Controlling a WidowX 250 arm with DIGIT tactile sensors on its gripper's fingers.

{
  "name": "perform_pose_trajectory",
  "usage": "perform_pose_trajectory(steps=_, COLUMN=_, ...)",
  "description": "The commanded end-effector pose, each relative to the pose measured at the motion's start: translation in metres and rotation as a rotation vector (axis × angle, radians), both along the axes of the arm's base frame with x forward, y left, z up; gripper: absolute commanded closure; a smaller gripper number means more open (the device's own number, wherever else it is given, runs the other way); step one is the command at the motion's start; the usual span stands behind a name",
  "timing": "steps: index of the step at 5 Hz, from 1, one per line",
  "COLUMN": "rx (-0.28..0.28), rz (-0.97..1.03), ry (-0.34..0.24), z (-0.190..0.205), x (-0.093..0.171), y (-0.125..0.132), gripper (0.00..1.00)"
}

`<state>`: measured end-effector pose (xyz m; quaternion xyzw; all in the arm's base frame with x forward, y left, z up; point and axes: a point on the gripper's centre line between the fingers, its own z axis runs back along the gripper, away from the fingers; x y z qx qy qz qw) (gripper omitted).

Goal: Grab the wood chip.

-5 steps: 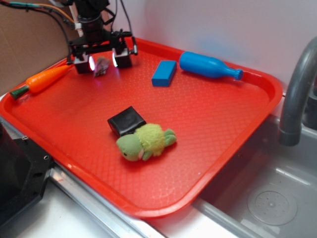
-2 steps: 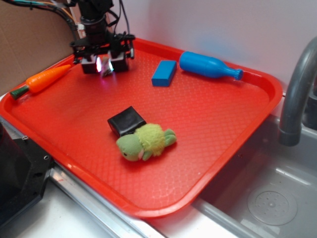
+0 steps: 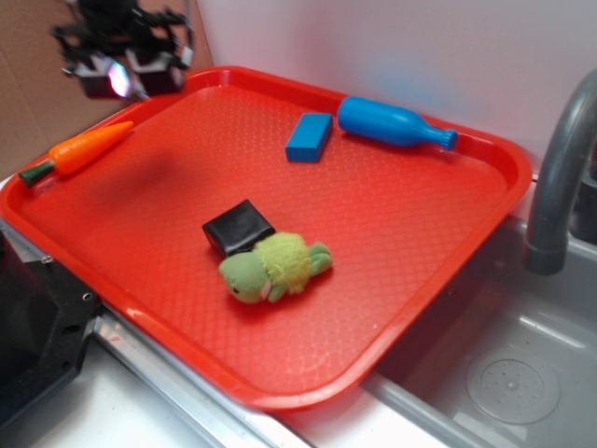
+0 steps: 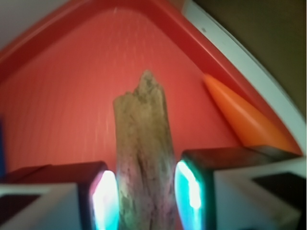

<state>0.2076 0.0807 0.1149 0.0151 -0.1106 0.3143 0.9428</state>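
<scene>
Chip (image 4: 141, 158): wood chip is standing upright between the two fingers in the wrist view, its rough tan grain running lengthwise and its pointed tip sticking out past the pads; in the exterior view it is showing only as a small blur between the lit pads, so its shape is not readable there.
Hand (image 3: 119, 75): pinching the chip, one glowing pad pressing each side; it is hovering above the tray's far left corner, clear of the surface.
Pads (image 4: 104, 201): glowing teal-white in the wrist view, pinkish in the exterior view.
Carrot (image 3: 79, 149): orange toy lying along the tray's left rim, green end pointing toward the near left; it is sitting below and just beside the hand, and its orange body is showing at the right of the wrist view.
Tray (image 3: 485, 224): red, textured, holding all the other things.
Black block (image 3: 238, 227): lying near the tray's middle, touching the plush.
Plush (image 3: 270, 265): green turtle lying just in front of the black block.
Blue block (image 3: 309, 137): lying toward the far side, near the bottle.
Bottle (image 3: 392, 123): blue, lying on its side by the far rim.
Faucet (image 3: 560, 177): grey, rising at the right over the sink (image 3: 504, 373).
</scene>
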Motion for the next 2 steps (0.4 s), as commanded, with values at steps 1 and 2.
perform_pose_trajectory(steps=1, rx=-0.072, rz=-0.124, ry=-0.007, z=0.0844, x=-0.0295, y=-0.0311, gripper=1.0)
perform_pose_trajectory(steps=2, rx=-0.169, rz=-0.161, ry=0.016, z=0.0933, x=-0.0306, y=-0.0405, gripper=1.0)
